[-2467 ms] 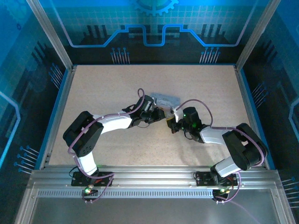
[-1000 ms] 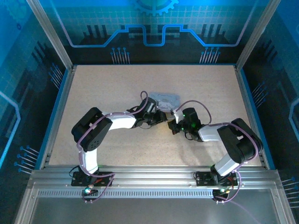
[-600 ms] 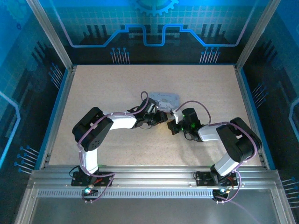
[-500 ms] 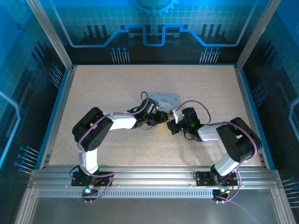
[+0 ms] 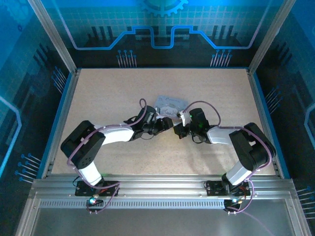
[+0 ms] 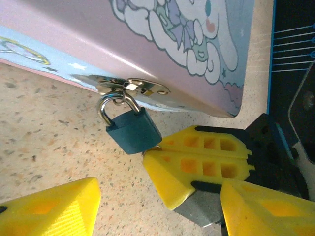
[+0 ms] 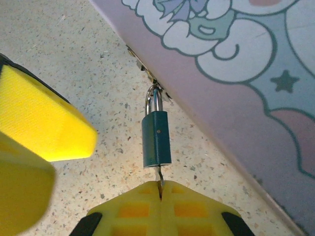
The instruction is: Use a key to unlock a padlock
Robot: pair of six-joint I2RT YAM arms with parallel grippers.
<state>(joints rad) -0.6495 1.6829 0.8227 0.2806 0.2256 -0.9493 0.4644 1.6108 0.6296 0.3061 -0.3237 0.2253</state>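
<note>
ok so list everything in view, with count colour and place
tin box: one, pale pink and blue with a cartoon print, at the table's middle
hasp: one, metallic, on the tin box's front edge
padlock: one, dark teal with silver shackle, hanging from the hasp
key: one, thin grey, between the padlock's underside and the right end effector
table: one, speckled beige
left end effector: one, yellow fingers, open beside the padlock
right end effector: one, yellow fingers, shut on the key

padlock (image 7: 156,139): dark teal body, silver shackle.
key (image 7: 159,174): grey.
tin (image 7: 236,73): pink and pale blue, white cartoon print, teal star.
right tool (image 7: 160,191): yellow, black further back.
desk (image 7: 98,64): beige, fine dark speckles.
</note>
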